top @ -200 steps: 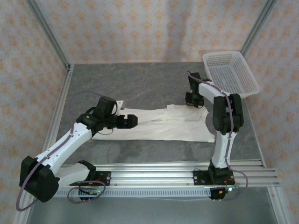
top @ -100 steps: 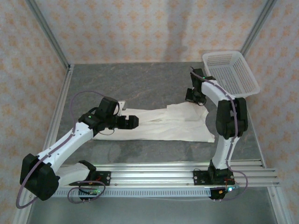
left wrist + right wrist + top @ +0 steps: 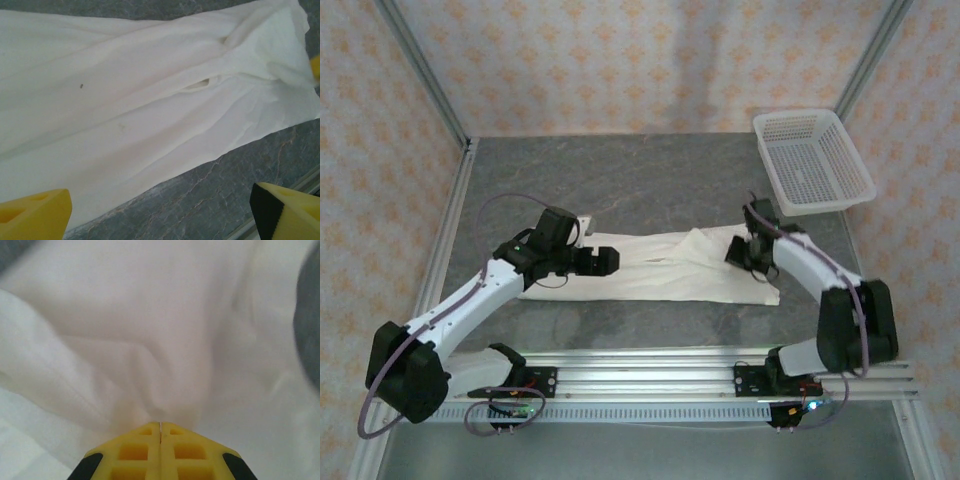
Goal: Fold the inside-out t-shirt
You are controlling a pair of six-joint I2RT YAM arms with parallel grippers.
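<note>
Your right arm has swung away from the far edge beside the basket [image 3: 812, 160] and now stretches low across the tabletop [image 3: 650, 180]. It has drawn the far right corner of the inside-out t-shirt [image 3: 670, 275] toward you. The left arm has hardly shifted.

The right tool [image 3: 160, 427] has its fingers pressed together, and the wrist view shows a ridge of white cloth bunched at their tips. I judge it is pinching that corner so the flap can be carried over the rest of the garment.

The left tool [image 3: 160, 210] has its fingers spread wide with nothing between them. It hangs over the left part of the shirt, probably waiting to pin or take that end while the right side folds.

The shirt lies as a long wrinkled band across the middle of the tabletop between your two arms, well apart from the basket in the far right corner. The fold looks barely begun, and a loose pinch could let the thin cotton slip out.
</note>
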